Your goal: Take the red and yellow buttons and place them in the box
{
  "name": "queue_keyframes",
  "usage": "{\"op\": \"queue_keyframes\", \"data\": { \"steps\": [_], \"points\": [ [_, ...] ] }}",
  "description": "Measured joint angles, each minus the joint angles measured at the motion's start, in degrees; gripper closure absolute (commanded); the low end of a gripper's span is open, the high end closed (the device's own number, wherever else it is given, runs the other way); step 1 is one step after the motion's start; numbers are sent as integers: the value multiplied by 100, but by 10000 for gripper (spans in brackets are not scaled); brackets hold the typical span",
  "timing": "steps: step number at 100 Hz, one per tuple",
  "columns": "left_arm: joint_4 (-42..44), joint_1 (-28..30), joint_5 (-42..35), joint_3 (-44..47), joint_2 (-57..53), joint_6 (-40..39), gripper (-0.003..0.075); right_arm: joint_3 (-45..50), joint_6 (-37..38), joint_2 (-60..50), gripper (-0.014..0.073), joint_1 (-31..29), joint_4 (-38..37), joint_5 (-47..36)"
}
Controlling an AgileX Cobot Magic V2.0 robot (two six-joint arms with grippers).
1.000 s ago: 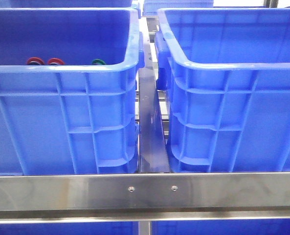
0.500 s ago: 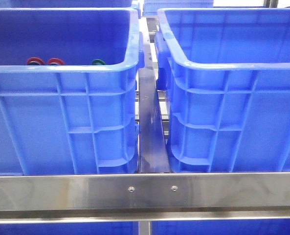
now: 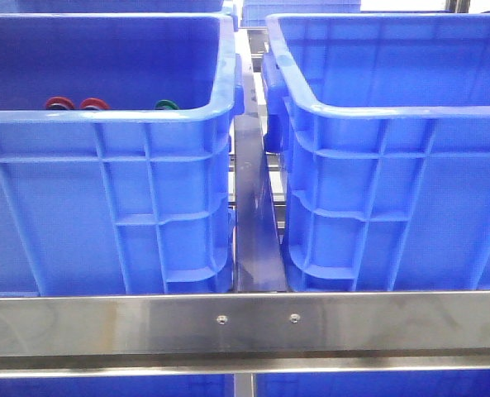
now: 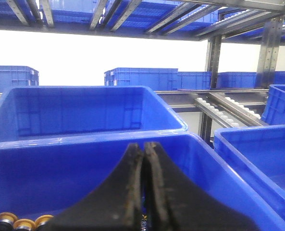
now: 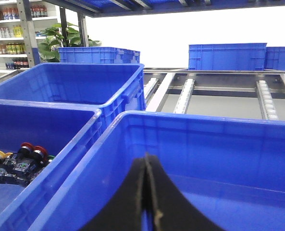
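red buttons point(image 3: 77, 104) sat low in left bin point(image 3: 104, 207), green cap point(image 3: 166, 105) just beside them: wrong-pick risk. left tool point(image 4: 143, 192) was pinched closed, empty; right tool point(image 5: 145, 192) same, over right bin point(image 3: 393, 198). tall bin walls could snag a descent.

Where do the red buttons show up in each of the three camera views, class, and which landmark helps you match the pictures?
Front view: red buttons peek over the near rim of the left blue bin, beside a green cap.
Left wrist view: no red ones visible; only yellow buttons at the bin's corner.
Right wrist view: red buttons lie inside the same bin.
Shared landmark: that bin's blue rim.
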Motion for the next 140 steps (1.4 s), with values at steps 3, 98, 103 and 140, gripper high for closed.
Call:
{"op": "queue_keyframes", "data": {
  "steps": [3,98,103,140],
  "points": [
    [0,0,0,0,0,0,739,0,0,0,662,0,0,0],
    [353,0,0,0,0,0,739,0,-11,0,662,0,0,-3],
    [695,0,0,0,0,-67,739,0,-11,0,662,0,0,-3],
    [5228,384,142,329,-490,-3998,739,0,-11,0,662,0,0,-12]
  ]
}}
